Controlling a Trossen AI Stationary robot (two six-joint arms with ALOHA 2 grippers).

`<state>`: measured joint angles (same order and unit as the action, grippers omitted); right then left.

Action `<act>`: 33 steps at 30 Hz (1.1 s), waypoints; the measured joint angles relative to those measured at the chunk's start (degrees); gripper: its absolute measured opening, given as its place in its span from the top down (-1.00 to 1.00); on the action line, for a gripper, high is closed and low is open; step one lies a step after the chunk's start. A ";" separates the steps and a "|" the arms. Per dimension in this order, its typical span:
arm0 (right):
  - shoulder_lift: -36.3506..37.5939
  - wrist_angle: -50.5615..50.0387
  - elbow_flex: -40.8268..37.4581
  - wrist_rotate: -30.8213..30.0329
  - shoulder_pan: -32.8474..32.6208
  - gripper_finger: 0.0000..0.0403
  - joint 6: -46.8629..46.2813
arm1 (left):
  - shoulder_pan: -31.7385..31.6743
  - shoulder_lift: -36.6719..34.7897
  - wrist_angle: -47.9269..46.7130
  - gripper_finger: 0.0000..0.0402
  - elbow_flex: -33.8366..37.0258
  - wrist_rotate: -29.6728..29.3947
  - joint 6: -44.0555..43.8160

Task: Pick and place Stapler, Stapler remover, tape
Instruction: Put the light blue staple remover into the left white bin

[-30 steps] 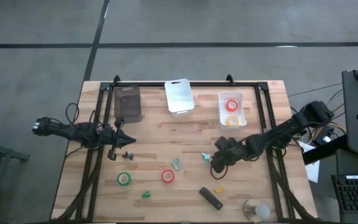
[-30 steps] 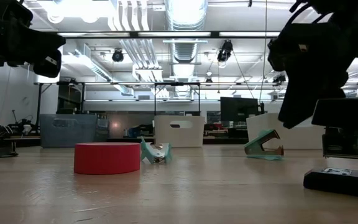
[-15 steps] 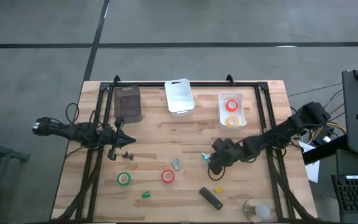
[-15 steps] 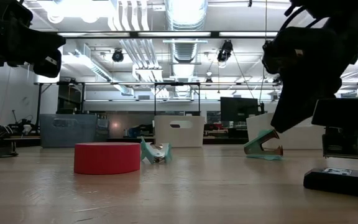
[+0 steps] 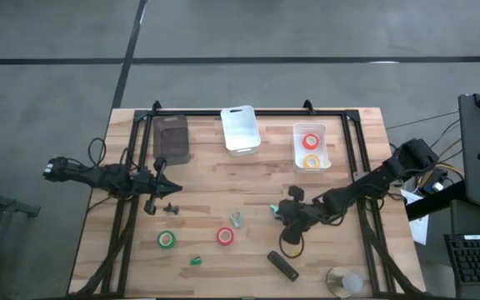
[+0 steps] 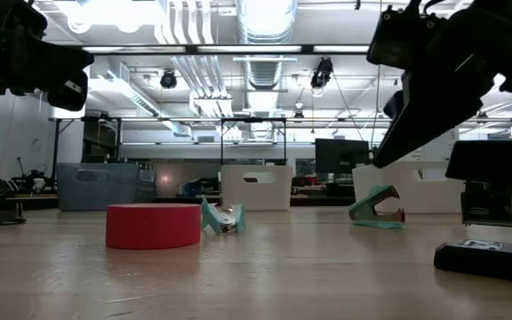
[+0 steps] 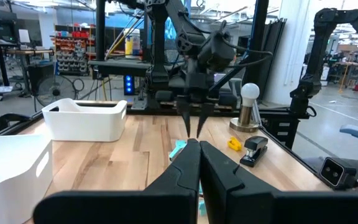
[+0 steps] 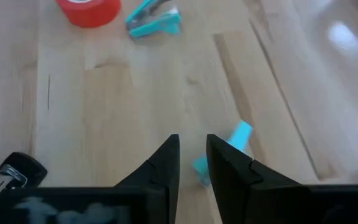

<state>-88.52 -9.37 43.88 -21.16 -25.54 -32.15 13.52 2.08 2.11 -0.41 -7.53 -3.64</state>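
The right gripper hangs low over the middle-right of the wooden table, its two dark fingers drawn close with only a narrow slit between them and nothing held. Just beside its tips lies a teal staple remover, a small claw-shaped piece with a bright turquoise body; from table height it shows as an arched green-blue clamp resting on the wood. A second teal staple remover, with metal jaws, lies near the table's centre, just beside a red-orange tape roll, a squat ring with an open centre. A green tape roll sits farther to the left, well apart from it. Two more rolls, one red-orange and one yellow, lie inside the clear bin at the far right of the back row. The black stapler lies near the front edge, a long dark bar set at an angle.

The left gripper waits over the left side of the table, its fingers pressed together and empty. A white bin and a dark bin stand at the back.
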 joint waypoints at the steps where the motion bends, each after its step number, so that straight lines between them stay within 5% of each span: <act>1: -0.55 -0.10 0.06 -0.01 0.00 0.56 0.90 | 0.02 -0.01 -0.01 0.95 0.00 0.00 0.00; 12: -7.69 -8.09 6.28 -7.91 -1.59 0.29 6.90 | 0.01 0.01 -0.01 0.95 -0.01 0.00 -0.01; 20: -10.68 -16.69 13.24 -11.43 -2.49 0.33 7.33 | 0.00 0.01 -0.02 0.95 0.01 -0.02 0.00; 33: -14.54 -18.12 13.02 -12.26 -2.34 0.50 7.11 | 0.00 0.01 0.00 0.95 -0.01 0.00 0.00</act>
<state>-103.07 -27.48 56.90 -33.42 -27.88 -25.04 13.52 2.09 2.11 -0.42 -7.53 -3.64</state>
